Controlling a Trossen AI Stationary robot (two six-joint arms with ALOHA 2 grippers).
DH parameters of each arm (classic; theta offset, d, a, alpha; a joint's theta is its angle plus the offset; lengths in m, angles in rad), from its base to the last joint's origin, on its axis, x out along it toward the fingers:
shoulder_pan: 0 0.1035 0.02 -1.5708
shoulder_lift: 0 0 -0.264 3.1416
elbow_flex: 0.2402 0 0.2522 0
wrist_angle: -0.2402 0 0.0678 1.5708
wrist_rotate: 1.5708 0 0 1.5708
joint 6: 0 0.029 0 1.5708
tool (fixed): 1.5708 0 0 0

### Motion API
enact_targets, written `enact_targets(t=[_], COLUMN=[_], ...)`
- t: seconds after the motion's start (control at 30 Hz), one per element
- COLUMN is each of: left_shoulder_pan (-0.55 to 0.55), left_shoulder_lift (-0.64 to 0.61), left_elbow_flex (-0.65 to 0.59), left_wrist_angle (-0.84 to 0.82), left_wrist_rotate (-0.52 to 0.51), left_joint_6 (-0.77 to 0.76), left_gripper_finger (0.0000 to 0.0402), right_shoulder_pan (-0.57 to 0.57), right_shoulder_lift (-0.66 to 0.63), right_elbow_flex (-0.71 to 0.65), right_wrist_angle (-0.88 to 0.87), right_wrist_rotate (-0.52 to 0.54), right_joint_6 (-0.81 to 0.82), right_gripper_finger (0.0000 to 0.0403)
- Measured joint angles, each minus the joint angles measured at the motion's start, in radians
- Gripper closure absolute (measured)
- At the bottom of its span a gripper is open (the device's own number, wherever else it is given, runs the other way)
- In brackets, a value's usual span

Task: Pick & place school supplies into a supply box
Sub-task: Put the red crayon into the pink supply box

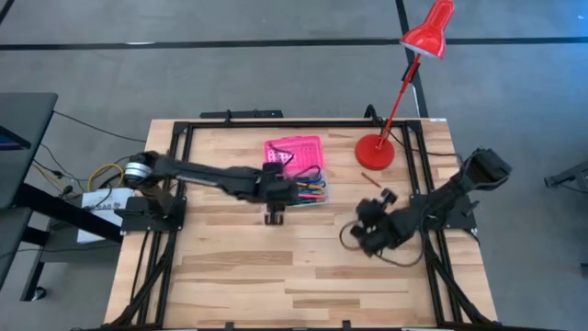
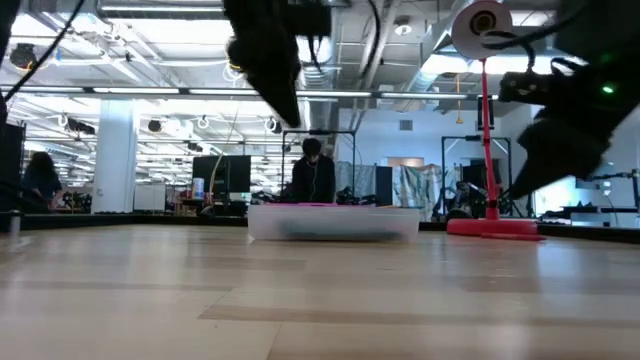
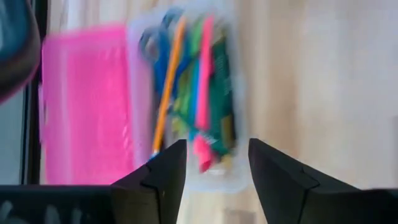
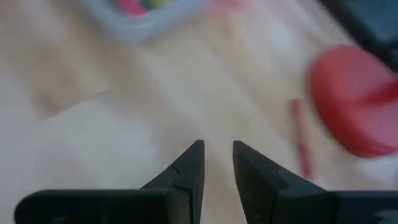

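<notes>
The supply box lies open at the table's far middle, its pink lid (image 1: 292, 151) flat beside its clear base (image 1: 313, 189). Several pens and pencils (image 3: 189, 87) and blue-handled scissors (image 3: 155, 43) lie in the base. A pink pen (image 3: 203, 155) lies within its walls. My left gripper (image 3: 217, 146) hangs open above the table, just on the near side of the base (image 1: 274, 217), and holds nothing. A red pencil (image 4: 300, 137) lies on the wood beside the lamp's base. My right gripper (image 4: 217, 149) stands open by a narrow gap, short of that pencil, and is empty.
A red desk lamp stands at the far right on its round base (image 1: 374, 152), with its shade (image 1: 430, 32) leaning past the table's far edge. A black frame (image 1: 276, 121) runs around the table. Bare wood fills the near half (image 1: 276, 276). A person (image 2: 313, 170) sits in the room beyond.
</notes>
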Motion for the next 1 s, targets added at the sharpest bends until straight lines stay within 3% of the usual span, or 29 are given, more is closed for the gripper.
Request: enact_targets(t=[0.17,0.43,0.77,1.0], left_shoulder_pan=[-0.120,-0.263,-0.429,-0.534], left_shoulder_lift=[-0.125,-0.302,-0.388,-0.389], left_elbow_flex=[-0.132,-0.367,-0.484,-0.484], left_wrist_angle=[0.145,0.327,0.323,0.276], left_wrist_rotate=[-0.015,-0.153,-0.288,-0.403], left_joint_6=[0.006,-0.031,-0.176,-0.236], left_gripper_finger=[0.0234,0.0235,0.0235,0.0235], right_shoulder_pan=[-0.165,-0.473,-0.750,-0.820], right_shoulder_lift=[-0.167,-0.320,-0.157,-0.036], right_elbow_flex=[0.002,0.002,0.002,0.001], right_wrist_angle=[-0.142,-0.121,-0.105,0.000], right_wrist_rotate=[-0.015,-0.194,-0.353,-0.396], right_joint_6=[-0.013,-0.179,-0.234,-0.385], right_gripper_finger=[0.0327,0.0327,0.0327,0.0327])
